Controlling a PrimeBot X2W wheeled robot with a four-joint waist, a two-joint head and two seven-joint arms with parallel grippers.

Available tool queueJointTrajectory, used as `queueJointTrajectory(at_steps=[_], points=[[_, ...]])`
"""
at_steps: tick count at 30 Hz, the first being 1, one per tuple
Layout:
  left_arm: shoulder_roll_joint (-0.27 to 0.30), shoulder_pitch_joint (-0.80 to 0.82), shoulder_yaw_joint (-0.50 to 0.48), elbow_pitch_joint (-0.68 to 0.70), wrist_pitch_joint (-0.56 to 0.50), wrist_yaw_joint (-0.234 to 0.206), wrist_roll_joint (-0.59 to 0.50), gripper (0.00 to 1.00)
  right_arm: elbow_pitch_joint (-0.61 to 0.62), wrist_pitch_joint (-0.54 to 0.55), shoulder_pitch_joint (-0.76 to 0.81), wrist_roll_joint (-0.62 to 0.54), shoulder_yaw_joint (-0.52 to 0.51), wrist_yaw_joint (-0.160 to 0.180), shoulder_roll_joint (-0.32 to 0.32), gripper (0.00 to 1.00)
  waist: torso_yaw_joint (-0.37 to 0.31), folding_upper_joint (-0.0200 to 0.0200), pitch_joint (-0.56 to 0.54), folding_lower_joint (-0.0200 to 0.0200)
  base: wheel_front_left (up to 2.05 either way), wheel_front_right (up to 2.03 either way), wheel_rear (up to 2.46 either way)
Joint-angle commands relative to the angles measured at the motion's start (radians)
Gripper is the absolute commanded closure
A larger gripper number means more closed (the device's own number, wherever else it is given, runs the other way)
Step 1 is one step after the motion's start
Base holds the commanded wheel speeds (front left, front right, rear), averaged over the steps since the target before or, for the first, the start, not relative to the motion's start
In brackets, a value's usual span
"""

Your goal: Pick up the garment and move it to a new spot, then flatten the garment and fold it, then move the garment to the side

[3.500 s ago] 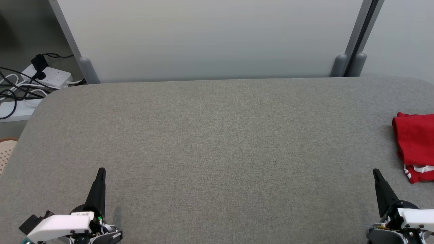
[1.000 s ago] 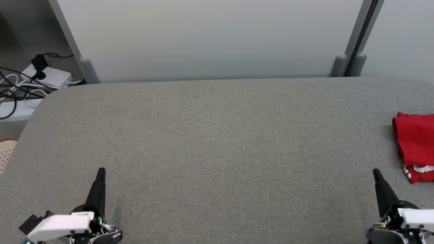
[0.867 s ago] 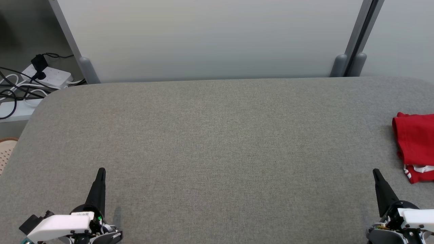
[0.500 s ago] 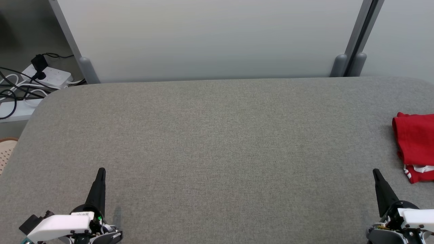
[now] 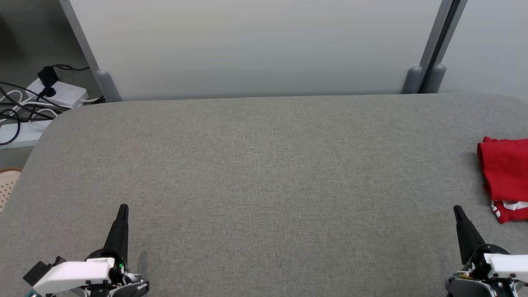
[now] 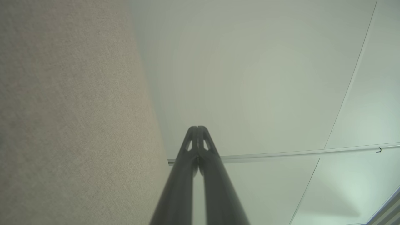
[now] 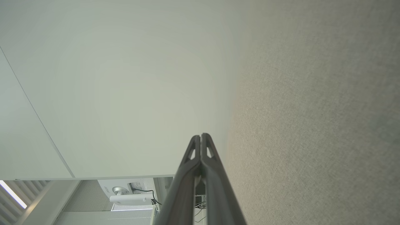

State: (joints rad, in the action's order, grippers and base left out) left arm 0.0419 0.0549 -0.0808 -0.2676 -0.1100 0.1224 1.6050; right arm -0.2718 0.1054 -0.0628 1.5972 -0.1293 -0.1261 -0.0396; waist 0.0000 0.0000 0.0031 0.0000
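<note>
Red garment (image 5: 504, 173) lies folded at the far right of the bench (image 5: 264, 165), near the right hand (image 5: 457, 208). It looks soft, light and floppy; best to pinch a thick edge fold. Right hand and left hand (image 5: 123, 208) are both closed tight and empty. The garment is cut off by the frame, so its type is unclear.

The garment (image 5: 505, 173) lies on the desk (image 5: 264, 165), out at the right side, running past the head view's edge. I have the left hand (image 5: 123, 209) over the near left of the desk and the right hand (image 5: 457, 210) over the near right, well apart. The garment sits just beyond and to the right of the right hand. A wall panel (image 5: 255, 45) stands behind the desk's back edge. Power strip (image 5: 60, 91) and cables (image 5: 24, 114) lie off the back left corner, below desk level
</note>
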Motion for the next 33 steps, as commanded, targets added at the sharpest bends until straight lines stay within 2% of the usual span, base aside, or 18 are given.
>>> queueJointTrajectory(at_steps=[1,33], points=[[0.008,0.053,-0.033,0.022,-0.003,0.008,0.004,1.00,0.027,0.008,-0.045,0.011,0.015,-0.005,-0.011,1.00,0.000,0.0000,0.000,0.0000,0.00,0.00,0.00],[0.008,0.053,-0.033,0.023,-0.003,0.008,0.004,1.00,0.027,0.008,-0.045,0.011,0.016,-0.005,-0.011,1.00,0.000,0.0000,0.000,0.0000,0.00,0.00,0.00]])
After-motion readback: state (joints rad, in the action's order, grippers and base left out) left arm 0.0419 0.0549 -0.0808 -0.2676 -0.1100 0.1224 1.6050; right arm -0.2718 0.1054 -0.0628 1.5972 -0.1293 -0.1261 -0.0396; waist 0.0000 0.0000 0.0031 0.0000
